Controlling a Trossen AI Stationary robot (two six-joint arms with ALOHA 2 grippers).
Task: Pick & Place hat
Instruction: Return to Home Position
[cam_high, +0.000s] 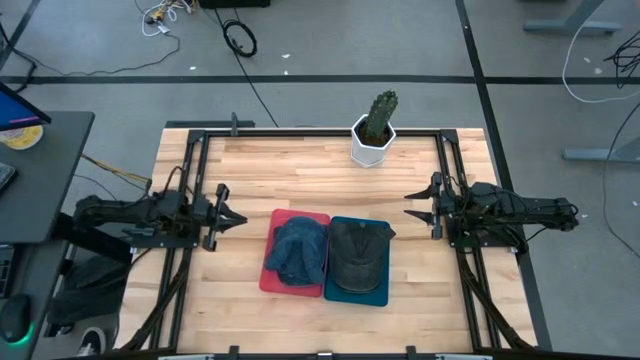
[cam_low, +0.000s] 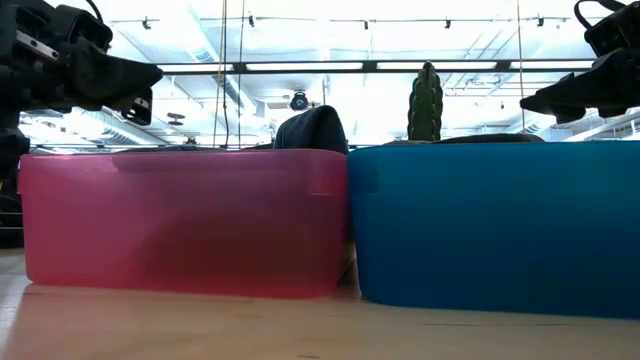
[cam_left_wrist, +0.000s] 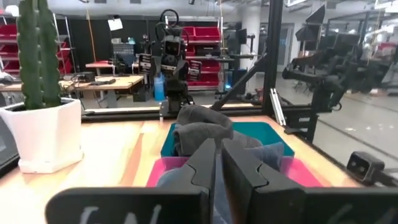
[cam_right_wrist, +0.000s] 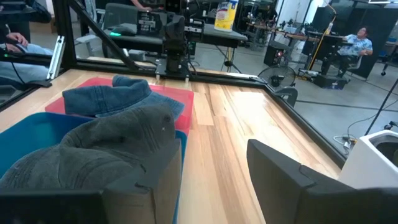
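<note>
A blue denim hat (cam_high: 298, 250) lies in a red bin (cam_high: 272, 272). A dark grey hat (cam_high: 358, 256) lies in a blue bin (cam_high: 378, 296) that stands against the red bin's right side. My left gripper (cam_high: 240, 216) hovers left of the red bin, pointing at it, with its fingers shut (cam_left_wrist: 219, 168). My right gripper (cam_high: 408, 204) hovers right of the blue bin and a little farther back, pointing left, with its fingers open (cam_right_wrist: 214, 180). The right wrist view shows the grey hat (cam_right_wrist: 106, 146) near and the denim hat (cam_right_wrist: 118, 99) behind it.
A cactus in a white pot (cam_high: 374, 132) stands at the table's far edge, behind the bins. Black frame rails (cam_high: 195, 180) run along the table's left, right and far sides. Bare wood lies between the bins and each gripper and in front of the bins.
</note>
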